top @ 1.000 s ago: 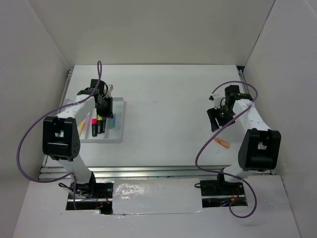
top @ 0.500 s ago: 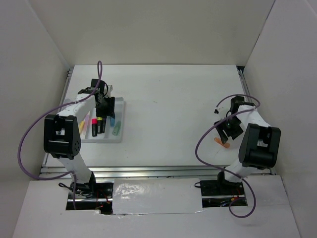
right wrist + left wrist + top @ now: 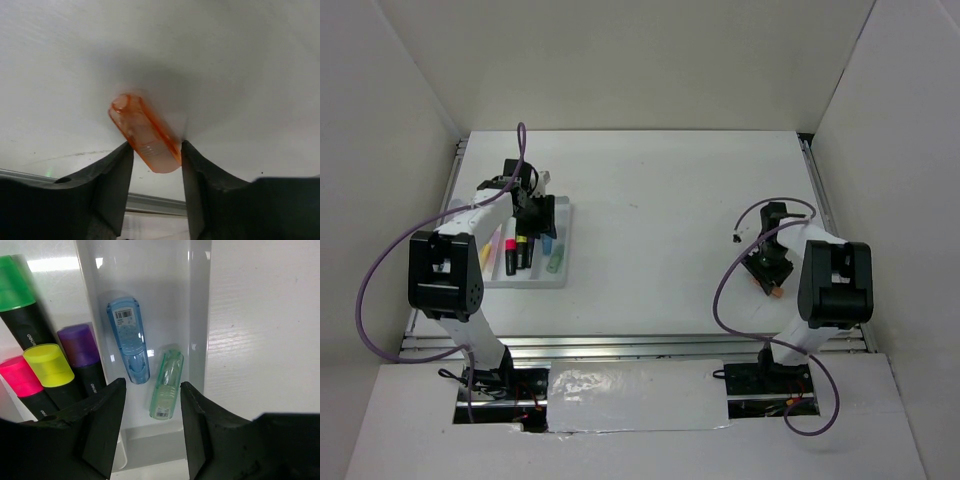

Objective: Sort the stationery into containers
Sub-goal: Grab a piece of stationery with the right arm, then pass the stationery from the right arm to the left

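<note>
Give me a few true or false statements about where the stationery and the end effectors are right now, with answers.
The orange piece lies on the table between the right end effector's fingers. True.
The left end effector grips the blue piece. False: it is open and empty above the tray, where the blue piece lies.
The mint piece shares a compartment with the blue piece. True.
The yellow-capped marker lies on the bare table. False: it is in the tray.

The orange highlighter (image 3: pixel 145 134) is translucent. In the white tray (image 3: pixel 200 315), black barrels carry a green cap (image 3: pixel 12 282), purple cap (image 3: pixel 79 344), yellow cap (image 3: pixel 48 365) and pink cap (image 3: pixel 19 376). The blue pen (image 3: pixel 129 340) has a barcode label, and the mint pen (image 3: pixel 166 385) is see-through.
</note>
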Robot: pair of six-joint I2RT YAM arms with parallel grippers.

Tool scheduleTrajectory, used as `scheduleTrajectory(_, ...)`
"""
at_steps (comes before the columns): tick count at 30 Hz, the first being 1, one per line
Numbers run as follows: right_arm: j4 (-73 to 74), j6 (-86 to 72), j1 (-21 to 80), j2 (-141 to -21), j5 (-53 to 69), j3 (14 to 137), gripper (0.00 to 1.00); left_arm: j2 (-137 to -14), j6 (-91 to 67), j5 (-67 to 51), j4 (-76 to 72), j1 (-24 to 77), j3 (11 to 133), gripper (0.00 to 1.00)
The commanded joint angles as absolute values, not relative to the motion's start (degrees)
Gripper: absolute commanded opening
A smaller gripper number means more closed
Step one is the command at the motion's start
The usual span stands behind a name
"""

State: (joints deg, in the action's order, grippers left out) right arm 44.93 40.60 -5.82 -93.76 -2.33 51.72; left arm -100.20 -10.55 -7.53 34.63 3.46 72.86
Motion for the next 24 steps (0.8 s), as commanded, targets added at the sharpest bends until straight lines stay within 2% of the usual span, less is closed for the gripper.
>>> scheduleTrajectory(1, 39.56, 42.01, -2.56, -93.60, -4.83, 48.79, 0.48, -97.30, -10.55, -10.19, 33.66, 3.08, 72.42, 0.60)
scheduleTrajectory(4, 40.51, 42.54, -0.62, -94.65, -3.87, 48.86, 0.28, -96.94, -10.72, -12.56, 33.31, 2.46, 71.90, 0.60)
scheduleTrajectory(5, 41.30, 42.45, -0.27, -95.01, -3.43, 49.39, 0.15, -96.94, -10.90, -13.61, 33.31, 2.37, 71.81, 0.59)
scheduleTrajectory(7, 44.19, 41.75, 1.84, -95.45, -1.24, 52.19, 0.02, -96.59, -11.60, -18.07, 32.96, 1.58, 71.37, 0.59)
scheduleTrajectory(8, 45.60, 41.05, 2.19, -95.36, -0.27, 53.77, 0.00, -96.16, -11.86, -19.93, 32.52, 1.41, 71.11, 0.59)
scheduleTrajectory(14, 59.22, 32.28, 5.79, -96.41, 19.66, 75.99, 0.00, -88.60, -18.09, -32.94, 21.90, 0.53, 65.05, 0.61)
scheduleTrajectory(18, 60.30, 24.01, 11.05, -97.12, 32.75, 87.79, 0.00, -84.38, -22.31, -33.48, 16.09, 3.68, 63.63, 0.61)
scheduleTrajectory(24, 56.08, 16.53, 22.21, -98.61, 34.63, 92.28, 0.00, -87.89, -25.92, -33.83, 17.23, 10.45, 69.07, 0.60)
